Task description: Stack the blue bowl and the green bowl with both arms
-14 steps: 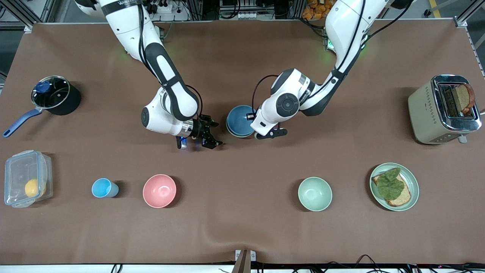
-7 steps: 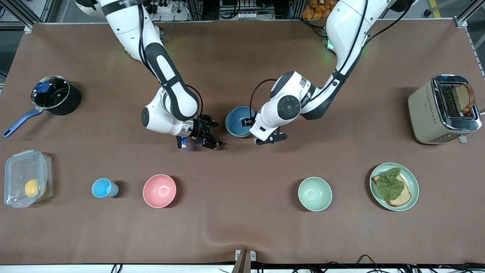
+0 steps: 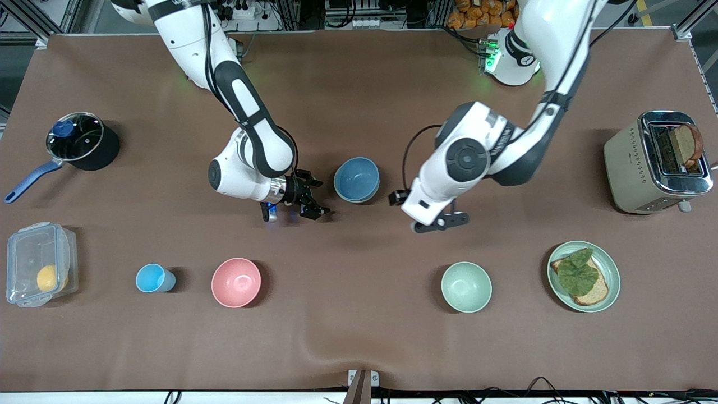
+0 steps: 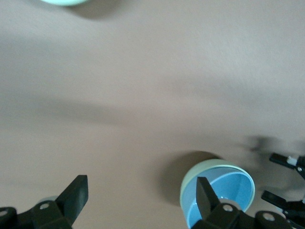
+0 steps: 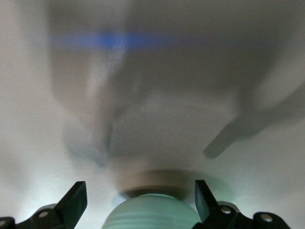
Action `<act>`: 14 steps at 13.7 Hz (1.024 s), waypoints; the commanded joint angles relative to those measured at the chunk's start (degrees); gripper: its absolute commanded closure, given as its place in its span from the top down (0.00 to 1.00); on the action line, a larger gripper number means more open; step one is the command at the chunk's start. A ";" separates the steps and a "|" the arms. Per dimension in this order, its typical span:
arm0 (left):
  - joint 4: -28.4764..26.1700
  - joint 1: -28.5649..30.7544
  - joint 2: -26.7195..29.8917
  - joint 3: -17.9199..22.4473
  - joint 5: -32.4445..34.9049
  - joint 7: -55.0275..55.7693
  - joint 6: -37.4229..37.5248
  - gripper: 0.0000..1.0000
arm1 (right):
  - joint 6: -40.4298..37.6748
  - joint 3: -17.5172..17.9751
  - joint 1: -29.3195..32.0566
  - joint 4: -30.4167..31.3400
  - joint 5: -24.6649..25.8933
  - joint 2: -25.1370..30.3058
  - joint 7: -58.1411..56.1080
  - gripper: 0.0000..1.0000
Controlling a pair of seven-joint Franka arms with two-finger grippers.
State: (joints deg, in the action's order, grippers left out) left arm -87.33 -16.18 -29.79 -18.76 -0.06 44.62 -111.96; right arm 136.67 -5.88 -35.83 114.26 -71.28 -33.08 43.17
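The blue bowl [image 3: 357, 178] sits nested in a pale green bowl [image 3: 359, 200], whose rim shows under it at mid table. The left wrist view shows the blue bowl [image 4: 224, 188] inside the green rim [image 4: 190, 179]. My left gripper [image 3: 440, 221] is open and empty over bare table, beside the stack toward the left arm's end [image 4: 140, 186]. My right gripper [image 3: 320, 197] is open and empty, close beside the stack toward the right arm's end [image 5: 139, 187]. The green bowl's outer wall [image 5: 152, 214] shows between its fingers. A second green bowl [image 3: 466, 287] stands alone nearer the camera.
A pink bowl [image 3: 236, 282], a light-blue cup [image 3: 154, 278] and a clear box with a lemon [image 3: 39, 272] stand in the near row. A green plate with bread [image 3: 583, 276], a toaster [image 3: 656, 160] and a black pot [image 3: 81, 140] stand toward the table's ends.
My left gripper set the blue bowl into the green bowl, let go, and drew away toward the left arm's end. The right arm has barely moved.
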 commanded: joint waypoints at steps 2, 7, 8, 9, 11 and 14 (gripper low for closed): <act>0.85 3.51 5.43 -0.14 3.83 -0.32 3.15 1.00 | -9.89 -2.27 4.72 3.43 10.24 5.74 -0.37 1.00; 0.85 12.82 11.32 -0.84 5.51 -12.17 6.40 1.00 | -25.38 -11.95 4.46 2.11 26.16 10.13 0.51 1.00; 1.11 13.88 11.59 -0.93 5.60 -13.58 6.66 1.00 | -26.96 -13.18 4.54 2.11 29.67 11.79 0.51 1.00; 1.64 14.59 11.86 -0.84 5.60 -13.94 7.01 1.00 | -29.94 -14.67 4.54 2.02 33.53 13.55 0.60 1.00; 1.82 15.47 14.04 -0.41 5.60 -16.57 9.64 1.00 | -33.12 -17.66 4.54 0.80 40.22 16.63 0.43 1.00; 1.73 17.67 16.95 -0.49 5.42 -20.01 11.66 1.00 | -34.19 -17.85 4.72 -0.09 49.46 20.76 0.08 1.00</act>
State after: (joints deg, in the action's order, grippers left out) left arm -85.14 -0.07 -15.69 -18.69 4.92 26.57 -102.73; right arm 103.12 -23.96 -31.12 113.75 -26.88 -15.95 43.13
